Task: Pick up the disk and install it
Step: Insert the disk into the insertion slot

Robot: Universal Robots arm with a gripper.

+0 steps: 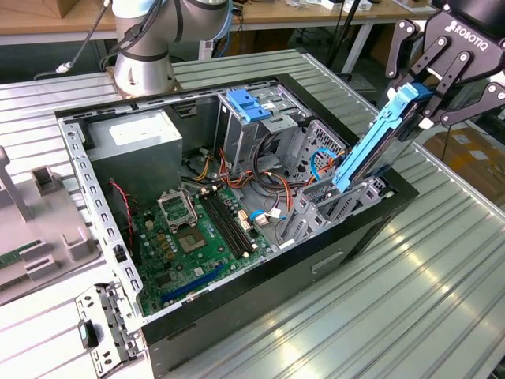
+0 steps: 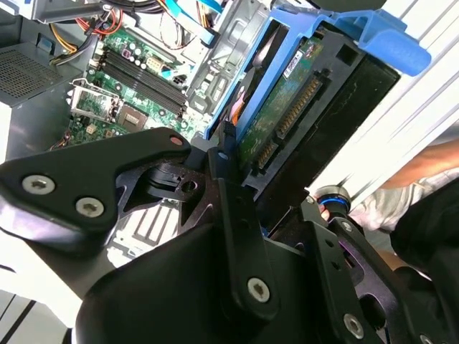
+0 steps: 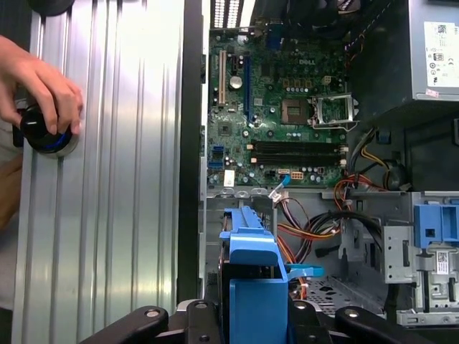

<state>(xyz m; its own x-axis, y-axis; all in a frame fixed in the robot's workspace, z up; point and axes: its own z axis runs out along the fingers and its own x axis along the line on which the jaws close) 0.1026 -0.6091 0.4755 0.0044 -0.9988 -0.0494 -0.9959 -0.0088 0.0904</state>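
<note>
Fingers [image 1: 442,99]: clamped on the upper end of the disk [image 1: 367,154]; gripper [image 1: 415,106] sits at upper right of the exterior view.
Disk position: steeply tilted, upper end above case rim [image 1: 398,185], lower end meeting grey drive cage [image 1: 327,212] at centre right; depth in cage, cannot tell.
Handling: judged rigid, dense metal, no flex. Bare circuit board [image 2: 283,107] and connector look fragile. Smooth faces may slip, so blue side rails [image 3: 251,287] are the safer hold.
Obstacles: cables [image 1: 276,170] just beside cage; rim under disk.
Others: power supply [image 1: 134,146] and motherboard [image 1: 193,237], well apart.
Person: hand [image 3: 43,82] on black knob [image 3: 44,132] on table [image 1: 410,300], beside case.
</note>
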